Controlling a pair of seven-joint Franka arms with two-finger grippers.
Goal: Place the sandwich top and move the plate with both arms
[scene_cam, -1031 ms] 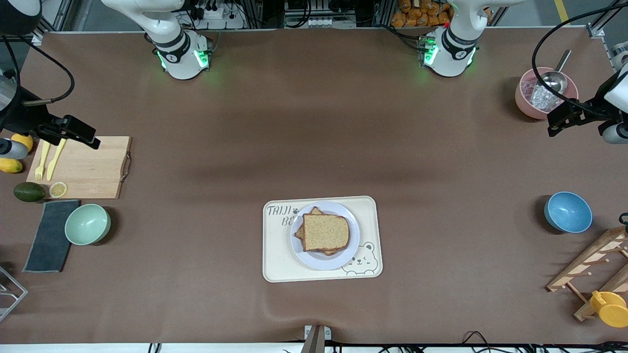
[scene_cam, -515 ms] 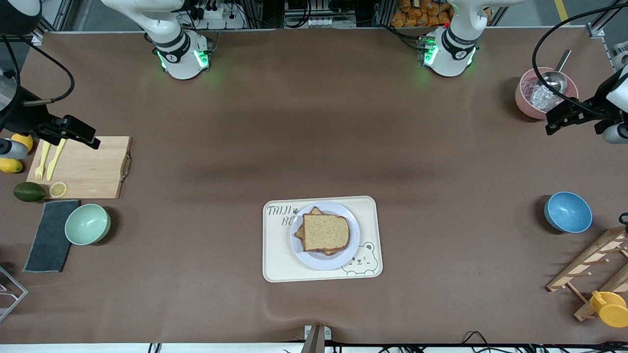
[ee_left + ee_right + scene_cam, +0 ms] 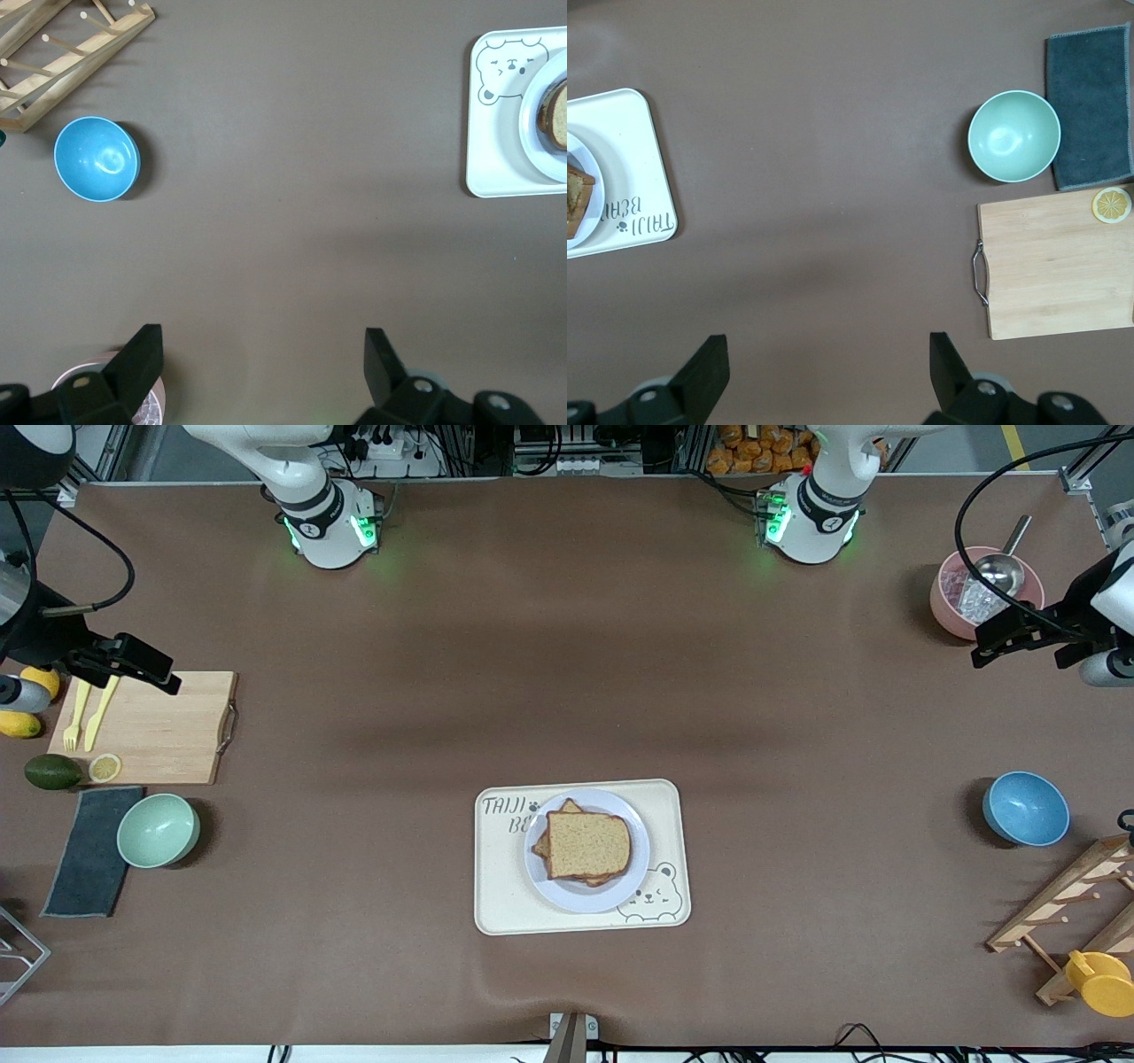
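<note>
A brown bench (image 3: 567, 646) fills the front view, with two white robot arms based along its top edge. In the lower centre lies a cream tray (image 3: 505, 895) with a bear drawing. On the tray sits the plate (image 3: 636, 868), small, round and pale lavender-white. On the plate rests the sandwich top (image 3: 587, 845), a tan bread slice with a darker crust, lying flat over other sandwich layers whose corners peek out beneath it.

The right gripper (image 3: 146, 669) hangs at the middle of the frame's edge at the right arm's end of the bench, over the corner of a wooden cutting board (image 3: 159, 731). Its fingers (image 3: 704, 376) stand wide apart and hold nothing. On the board lie a yellow fork and knife (image 3: 89, 713) and a lemon slice (image 3: 104, 767). Just below the board in the frame are a mint green bowl (image 3: 158, 830) and a dark grey cloth (image 3: 89, 850); an avocado (image 3: 51, 771) sits beside the board.

The left gripper (image 3: 1001, 642) hangs in the upper part of the frame at the left arm's end, over the edge of a pink bowl (image 3: 943, 607) that holds a metal scoop (image 3: 1001, 567). Its fingers (image 3: 137, 363) are also spread wide and empty. Lower in the frame at that end are a blue bowl (image 3: 1025, 808) and a wooden rack (image 3: 1063, 917).

Both grippers are well apart from the tray.
</note>
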